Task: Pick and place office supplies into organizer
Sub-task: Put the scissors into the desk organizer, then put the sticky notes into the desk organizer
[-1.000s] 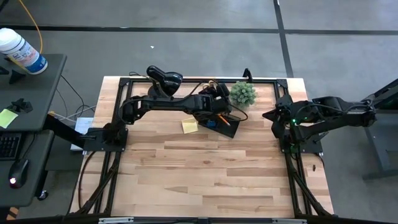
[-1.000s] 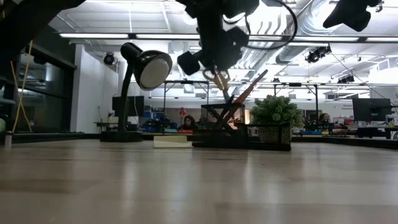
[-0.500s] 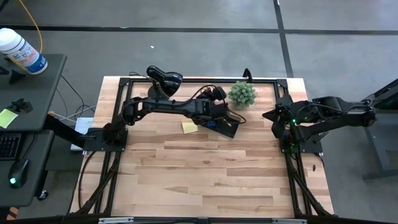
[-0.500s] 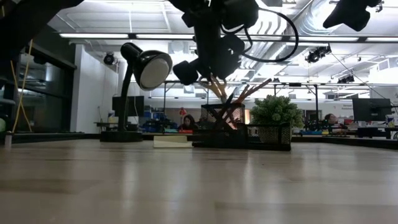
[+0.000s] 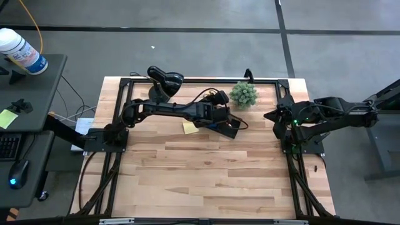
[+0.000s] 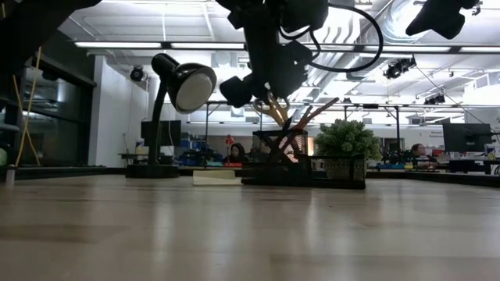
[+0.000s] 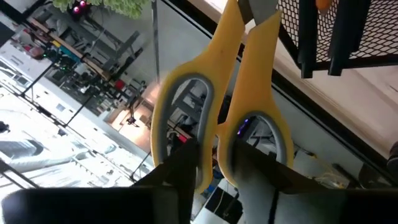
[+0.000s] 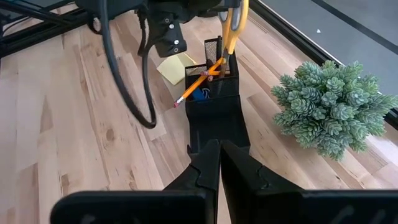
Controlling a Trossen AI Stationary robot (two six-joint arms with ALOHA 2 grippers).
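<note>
My left gripper hangs over the black mesh organizer, starting to open on the yellow-orange scissors. The scissors stand blades-down in the organizer's tall cup, next to orange pencils that lean out of it. A small blue item sits in a low compartment. The yellow sticky-note pad lies flat on the table to the organizer's left. My right gripper waits shut at the table's right edge and touches nothing. My left gripper holds the scissors by the ring end of their handles, one finger in each ring's hole. It comes from above, pointing down along the scissors. The scissors hang below it, slightly tilted, with the blades inside the mesh cup.
A green potted plant stands just right of the organizer near the far edge. A black desk lamp stands at the far left. The near half of the wooden table lies open. People sit in the room beyond.
My left gripper has moved toward the near edge and down over the organizer, tipping as it went. The scissors, already reaching into the cup a second ago, now have their blades deeper inside it.
</note>
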